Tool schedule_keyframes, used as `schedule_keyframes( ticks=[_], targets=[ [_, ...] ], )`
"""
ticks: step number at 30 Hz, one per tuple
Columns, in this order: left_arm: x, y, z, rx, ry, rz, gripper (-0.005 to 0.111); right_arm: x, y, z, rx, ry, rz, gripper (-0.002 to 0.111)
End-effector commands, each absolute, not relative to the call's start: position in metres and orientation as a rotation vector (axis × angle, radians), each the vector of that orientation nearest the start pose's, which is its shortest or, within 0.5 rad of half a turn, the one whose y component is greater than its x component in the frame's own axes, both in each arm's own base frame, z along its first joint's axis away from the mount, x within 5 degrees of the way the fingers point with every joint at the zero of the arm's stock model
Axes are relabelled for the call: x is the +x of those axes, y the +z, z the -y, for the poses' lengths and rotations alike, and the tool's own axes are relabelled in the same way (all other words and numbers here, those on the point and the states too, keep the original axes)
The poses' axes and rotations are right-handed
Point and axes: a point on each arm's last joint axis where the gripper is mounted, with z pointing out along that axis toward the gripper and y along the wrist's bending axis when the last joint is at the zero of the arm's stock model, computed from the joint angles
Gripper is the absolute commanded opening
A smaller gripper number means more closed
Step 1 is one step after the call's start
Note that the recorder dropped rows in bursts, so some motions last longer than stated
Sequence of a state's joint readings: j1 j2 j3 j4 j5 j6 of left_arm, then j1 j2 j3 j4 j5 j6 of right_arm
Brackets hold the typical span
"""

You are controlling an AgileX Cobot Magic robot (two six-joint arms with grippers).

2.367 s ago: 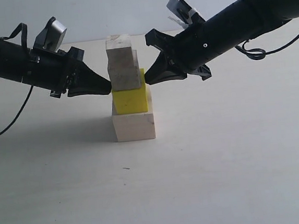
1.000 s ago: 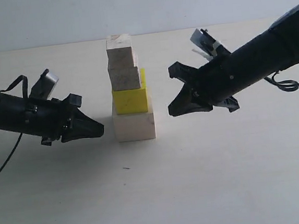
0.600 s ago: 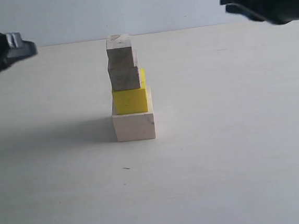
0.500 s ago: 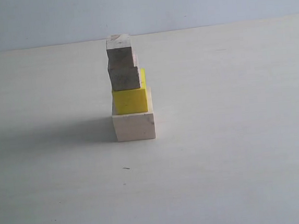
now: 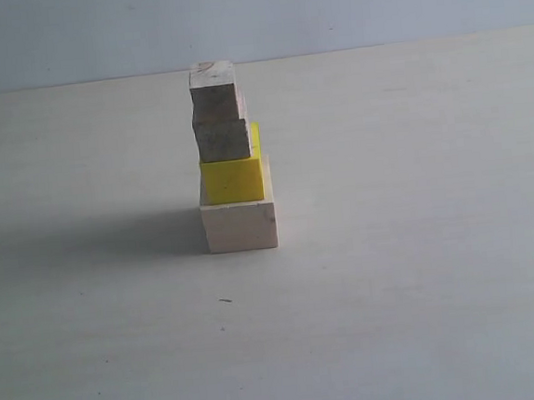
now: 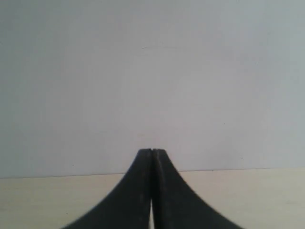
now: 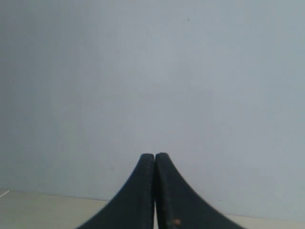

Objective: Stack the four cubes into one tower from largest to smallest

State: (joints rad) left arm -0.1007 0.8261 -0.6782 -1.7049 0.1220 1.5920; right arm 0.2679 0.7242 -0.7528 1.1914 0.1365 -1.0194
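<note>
Near the middle of the bench point(image 5: 420, 243), the tower point(image 5: 231, 166) is seen standing free, with nothing touching it. The large pale cube point(image 5: 239, 227) is set at the bottom so that the widest footprint carries the load. The yellow cube point(image 5: 233, 180) is laid on it, well within its edges. Above that the lower small cube point(image 5: 223, 140) is placed, and the top small cube point(image 5: 214, 100) is set on it, narrower by only a little. The two small cubes are not centred: they are shifted toward the left side of the yellow one, so that a strip of yellow is shown beside them on the right. Each is nevertheless judged to be fully supported, and the order from largest to smallest is taken as met.

Neither arm is found in the exterior view. The left hand point(image 6: 151, 151) is shown with its fingers pressed flat together and nothing between them – it is pointed at a plain wall point(image 5: 325, 8) over the far edge of the bench. The right hand point(image 7: 155, 155) is shown likewise, fingers closed on nothing. Both are judged to be held away from the column so that it cannot be knocked – the task is judged complete, with the leftward offset of the upper cubes as the only weakness.
</note>
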Motion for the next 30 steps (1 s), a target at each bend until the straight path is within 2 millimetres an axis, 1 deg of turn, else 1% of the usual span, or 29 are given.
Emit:
schedule_keyframes(
  ticks=[1,19,22,24,26,30],
  targets=[
    [0.176,0.359,0.030,0.090,-0.270,-1.617,0.000,0.136,0.397,-0.049,-0.185,0.431,-1.490,0.000],
    [0.176,0.359,0.030,0.091,-0.269,-1.617,0.000,0.136,0.397,-0.049,-0.183,0.432,-1.490,0.000],
    [0.167,0.365,0.028,0.086,-0.263,-1.583,0.000,0.136,0.397,-0.049,-0.183,0.432,-1.490,0.000],
    [0.155,0.373,0.027,0.088,-0.263,-1.535,0.000,0.136,0.397,-0.049,-0.184,0.431,-1.490,0.000],
    [0.141,0.382,0.024,0.085,-0.256,-1.476,0.000,0.136,0.397,-0.049,-0.184,0.431,-1.490,0.000],
    [0.103,0.400,0.015,0.059,-0.203,-1.329,0.000,0.136,0.397,-0.049,-0.184,0.431,-1.490,0.000]
  ],
)
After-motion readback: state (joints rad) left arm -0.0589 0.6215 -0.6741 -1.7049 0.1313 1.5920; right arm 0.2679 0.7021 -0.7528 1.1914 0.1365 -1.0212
